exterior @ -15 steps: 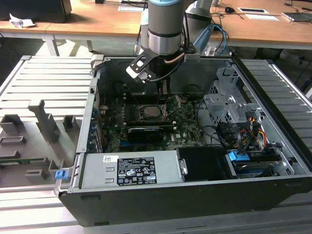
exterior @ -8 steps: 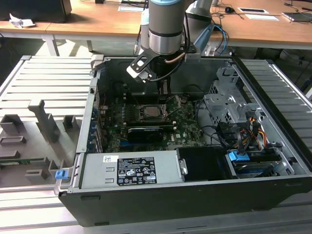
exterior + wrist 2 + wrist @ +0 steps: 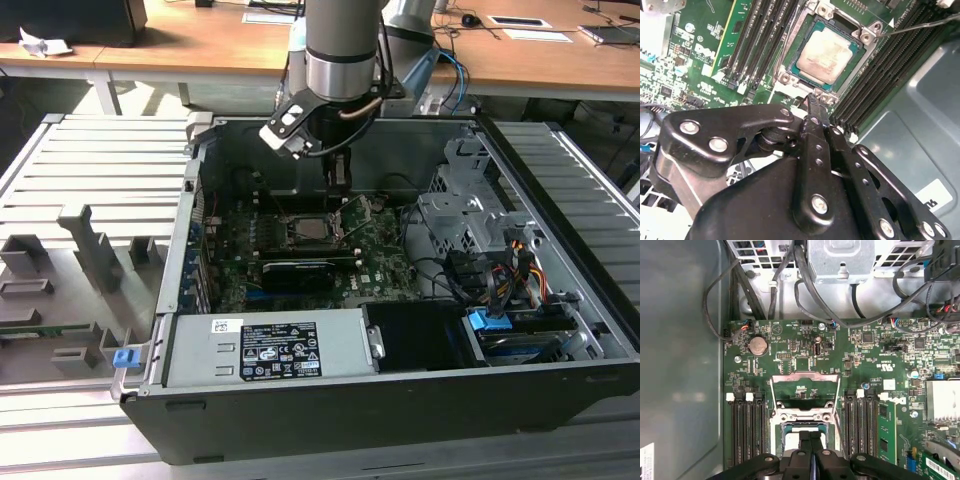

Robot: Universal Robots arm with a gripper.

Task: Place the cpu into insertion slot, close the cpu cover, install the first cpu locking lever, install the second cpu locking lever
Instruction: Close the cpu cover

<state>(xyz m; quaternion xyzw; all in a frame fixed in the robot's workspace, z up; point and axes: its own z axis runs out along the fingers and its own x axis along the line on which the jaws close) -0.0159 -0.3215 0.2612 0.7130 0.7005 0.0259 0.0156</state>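
Note:
The cpu (image 3: 826, 52) lies flat in the insertion slot (image 3: 864, 35), its dull silver top up; in the exterior view the cpu (image 3: 309, 229) shows as a grey square in the insertion slot (image 3: 291, 238) on the green board. The cpu cover (image 3: 805, 375) stands swung open beyond the socket, green board showing through its window. My gripper (image 3: 813, 99) is shut with nothing in it, its tips just above the socket's edge nearest the cover. In the exterior view my gripper (image 3: 340, 180) hangs over the socket's far side. A thin wire lever (image 3: 920, 25) sticks out from one socket corner.
Black memory slots (image 3: 746, 425) flank the socket on both sides. Cables (image 3: 805, 290) loop over the board by the metal bay. A long black card (image 3: 298, 272) lies in front of the socket, with the power supply (image 3: 265, 350) and drive cage (image 3: 470, 220) around it. The case wall (image 3: 920, 150) is close by.

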